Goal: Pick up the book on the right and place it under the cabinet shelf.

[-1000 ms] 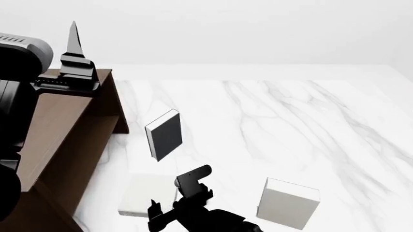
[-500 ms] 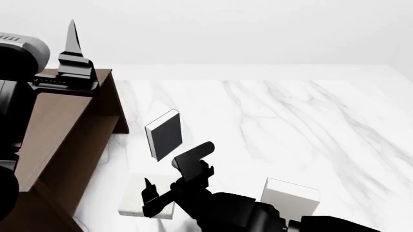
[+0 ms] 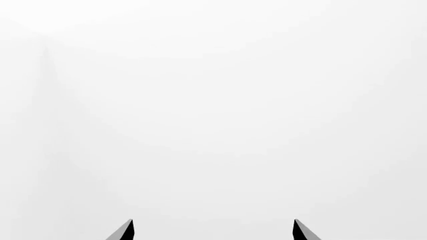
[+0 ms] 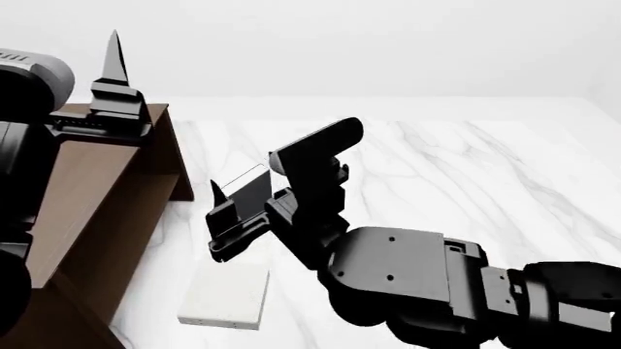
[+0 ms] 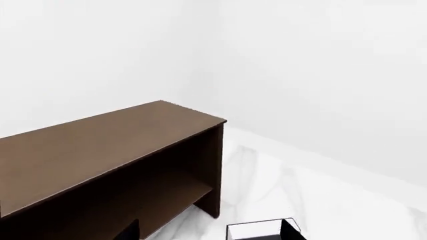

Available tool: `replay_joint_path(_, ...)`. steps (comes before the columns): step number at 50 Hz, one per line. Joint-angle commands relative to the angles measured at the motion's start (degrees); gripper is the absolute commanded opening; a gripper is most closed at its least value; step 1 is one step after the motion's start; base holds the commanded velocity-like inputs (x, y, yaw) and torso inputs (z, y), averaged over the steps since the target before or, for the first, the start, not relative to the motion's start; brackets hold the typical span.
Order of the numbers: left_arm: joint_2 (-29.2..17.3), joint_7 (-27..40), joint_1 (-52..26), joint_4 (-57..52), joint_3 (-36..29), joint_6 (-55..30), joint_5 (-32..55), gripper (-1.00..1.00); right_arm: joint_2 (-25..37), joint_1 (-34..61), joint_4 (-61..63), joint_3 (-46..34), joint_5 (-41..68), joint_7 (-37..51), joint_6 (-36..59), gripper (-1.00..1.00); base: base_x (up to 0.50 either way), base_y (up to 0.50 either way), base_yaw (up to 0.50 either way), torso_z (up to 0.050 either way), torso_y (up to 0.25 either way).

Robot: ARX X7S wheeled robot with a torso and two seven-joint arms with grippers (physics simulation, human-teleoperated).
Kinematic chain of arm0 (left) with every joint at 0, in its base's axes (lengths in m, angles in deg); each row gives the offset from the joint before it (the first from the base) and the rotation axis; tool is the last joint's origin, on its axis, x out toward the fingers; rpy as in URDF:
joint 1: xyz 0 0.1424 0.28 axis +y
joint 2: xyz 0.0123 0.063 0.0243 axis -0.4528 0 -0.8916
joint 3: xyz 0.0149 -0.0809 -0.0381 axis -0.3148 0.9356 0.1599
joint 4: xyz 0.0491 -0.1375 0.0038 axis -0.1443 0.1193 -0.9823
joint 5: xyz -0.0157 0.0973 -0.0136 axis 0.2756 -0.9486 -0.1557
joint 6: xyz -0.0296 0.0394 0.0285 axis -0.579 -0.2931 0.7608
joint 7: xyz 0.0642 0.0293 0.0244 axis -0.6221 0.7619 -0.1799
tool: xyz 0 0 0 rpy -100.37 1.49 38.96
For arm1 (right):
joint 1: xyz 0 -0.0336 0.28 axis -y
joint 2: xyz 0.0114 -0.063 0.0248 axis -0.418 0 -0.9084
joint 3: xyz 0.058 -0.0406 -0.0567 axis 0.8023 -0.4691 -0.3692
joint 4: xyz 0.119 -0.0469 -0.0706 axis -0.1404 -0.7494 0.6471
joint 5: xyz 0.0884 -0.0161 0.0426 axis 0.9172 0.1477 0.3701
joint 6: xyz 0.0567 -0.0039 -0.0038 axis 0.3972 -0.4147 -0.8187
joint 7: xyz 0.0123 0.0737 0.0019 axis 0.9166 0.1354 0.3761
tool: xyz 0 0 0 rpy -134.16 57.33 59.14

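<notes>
Head view: the right gripper (image 4: pixel 254 195) has been lifted high, open and empty, near the dark book (image 4: pixel 254 190). The book on the right is now hidden, not yet picked up. The left gripper (image 3: pixel 212 231) is held open too.

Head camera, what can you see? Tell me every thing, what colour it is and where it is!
cabinet: one, dark brown, at the left edge of the table.
dark book: one, dark cover with white pages, standing near the cabinet, partly behind the right gripper.
white book: one, white, lying flat near the cabinet's front corner.
table: one, white marble.
wall: white, behind the table.
left gripper: black, pointing up over the cabinet's top; open in its wrist view.
right gripper: black, raised above the table beside the dark book, open and empty.
</notes>
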Motion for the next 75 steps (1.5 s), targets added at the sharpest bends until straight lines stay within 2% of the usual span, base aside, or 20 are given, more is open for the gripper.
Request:
replay_joint_path(1, 0.51, -0.16, 0.69, 0.37, -0.01, 1.30, 0.27, 1.00, 7.27, 11.53, 9.24, 5.20, 2.60, 5.94, 4.05, 1.00, 0.00, 0.00, 0.00, 0.000, 0.000)
replay_joint_path(19, 1.92, -1.43, 1.14, 1.74, -2.59, 3.97, -0.93, 1.00, 20.55, 22.08, 8.59, 11.85, 4.84, 9.62, 7.60, 1.00, 0.00, 0.00, 0.00, 0.000, 0.000)
replay_joint_path(30, 2.22, -2.93, 2.47, 3.26, -4.64, 6.74, -3.47, 1.00, 26.65, 26.16, 8.26, 11.20, 0.97, 14.14, 13.52, 1.00, 0.00, 0.00, 0.00, 0.000, 0.000)
replay_joint_path(41, 3.50, -3.15, 1.84, 4.53, -6.10, 7.68, -3.93, 1.00, 32.80, 28.20, 9.35, 12.42, 2.53, 15.91, 16.09, 1.00, 0.00, 0.00, 0.00, 0.000, 0.000)
replay_joint_path(59, 11.19, -4.88, -4.59, 9.23, -14.71, 9.78, -5.70, 1.00, 39.48, 29.37, 13.03, 13.63, 3.72, 17.35, 18.18, 1.00, 0.00, 0.00, 0.00, 0.000, 0.000)
replay_joint_path(75, 16.79, -7.45, -4.40, 13.59, -21.51, 14.18, -8.60, 1.00, 41.75, 29.45, 14.04, 14.22, 4.27, 17.40, 18.85, 1.00, 0.00, 0.00, 0.00, 0.000, 0.000)
